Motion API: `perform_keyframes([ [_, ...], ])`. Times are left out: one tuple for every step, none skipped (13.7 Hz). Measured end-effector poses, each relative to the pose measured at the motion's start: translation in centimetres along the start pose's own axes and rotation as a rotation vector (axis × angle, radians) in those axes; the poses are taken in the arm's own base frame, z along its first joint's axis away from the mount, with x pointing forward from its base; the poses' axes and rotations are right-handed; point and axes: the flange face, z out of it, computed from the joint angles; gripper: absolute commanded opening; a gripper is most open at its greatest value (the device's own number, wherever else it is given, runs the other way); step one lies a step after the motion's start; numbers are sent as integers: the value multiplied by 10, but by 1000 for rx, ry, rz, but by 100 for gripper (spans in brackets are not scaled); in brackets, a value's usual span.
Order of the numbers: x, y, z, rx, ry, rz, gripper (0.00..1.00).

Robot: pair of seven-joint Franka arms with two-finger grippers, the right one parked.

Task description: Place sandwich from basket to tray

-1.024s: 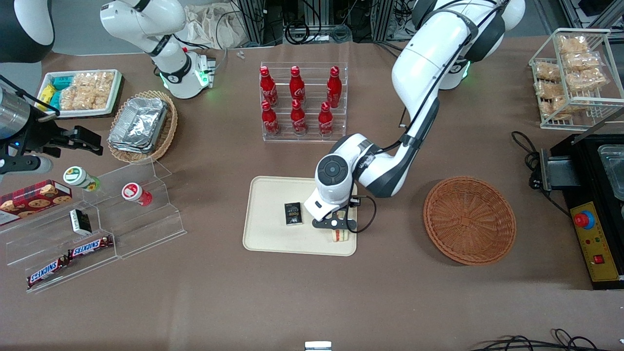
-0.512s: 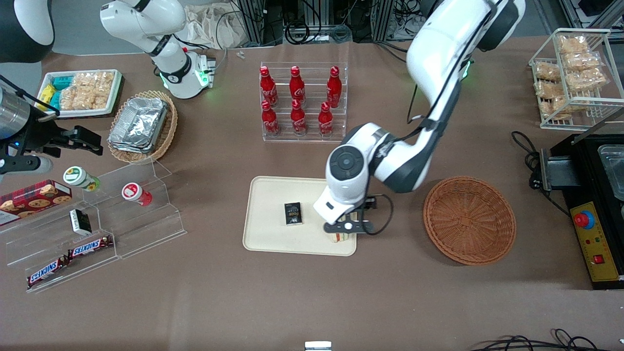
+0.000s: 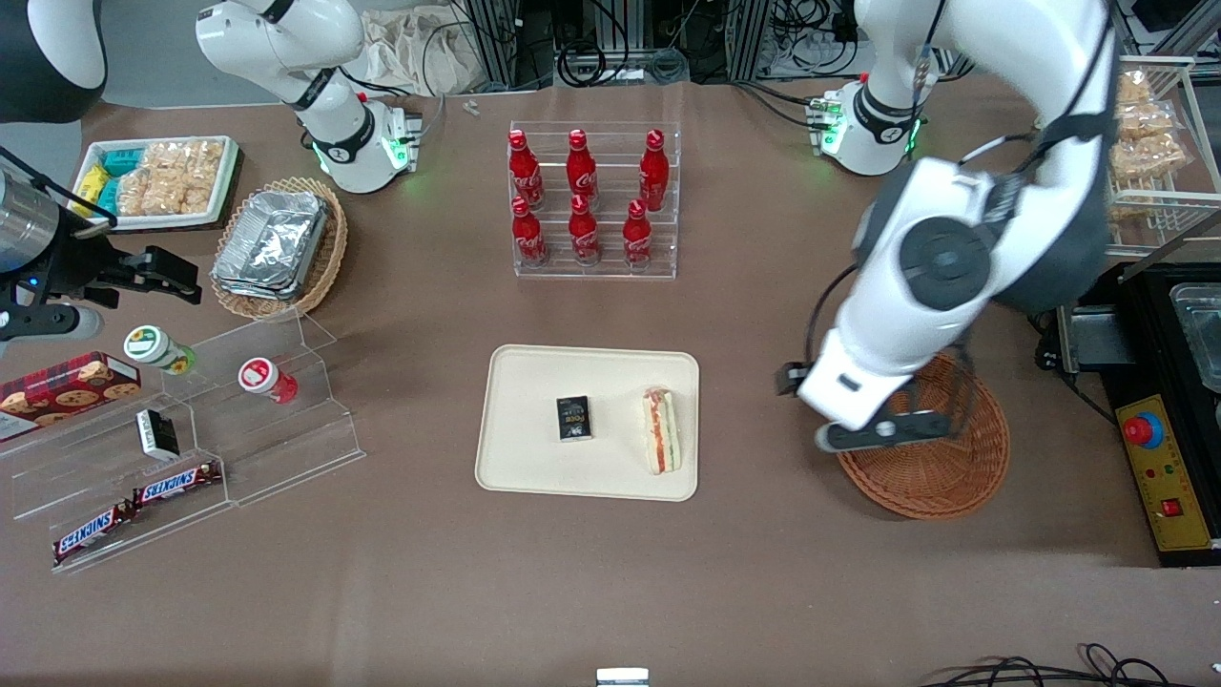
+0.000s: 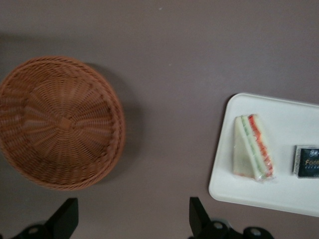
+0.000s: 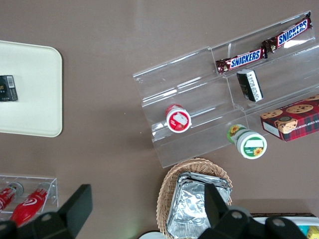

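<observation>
Your gripper [image 3: 892, 431] hangs high above the worktop [image 3: 763, 572], over the edge of the basket [image 3: 944, 477] nearest the tray, with its fingers [image 4: 64, 219] spread wide and nothing between them — the wrist view shows only bare worktop in the gap. That posture reads as a release completed and a clearance taken, not a fresh approach. The basket, seen in the wrist view [image 4: 60, 122], holds nothing; its woven floor is fully exposed. The sandwich [image 3: 660, 429] lies on the tray [image 3: 520, 382], just inside the rim on the side toward the basket, resting on one edge with its red and green filling turned upward, near the small black packet [image 3: 573, 418] that shares the tray. The two are near but apart, so neither props the other. Placement close to the rim is likely a matter of shortest travel from the basket; the wedge sits wholly within the rim and looks stable. You may judge the task as done, with only a retreat left. The rack of red bottles [image 3: 584, 205] stands well apart and is unaffected.
</observation>
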Motion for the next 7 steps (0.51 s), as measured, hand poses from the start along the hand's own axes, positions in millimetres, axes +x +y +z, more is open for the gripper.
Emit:
perform_keyframes([
  [0, -23, -8, -9, 1, 5, 100],
  [0, -46, -15, -18, 0, 17, 100],
  [-1, -64, -19, -21, -1, 42, 100],
  [-2, -82, -19, -18, -6, 85, 100],
  [-3, -99, -17, -15, -14, 137, 100],
  [-2, -116, -16, -13, -23, 180, 100],
  [0, -132, -15, -11, -34, 202, 100],
])
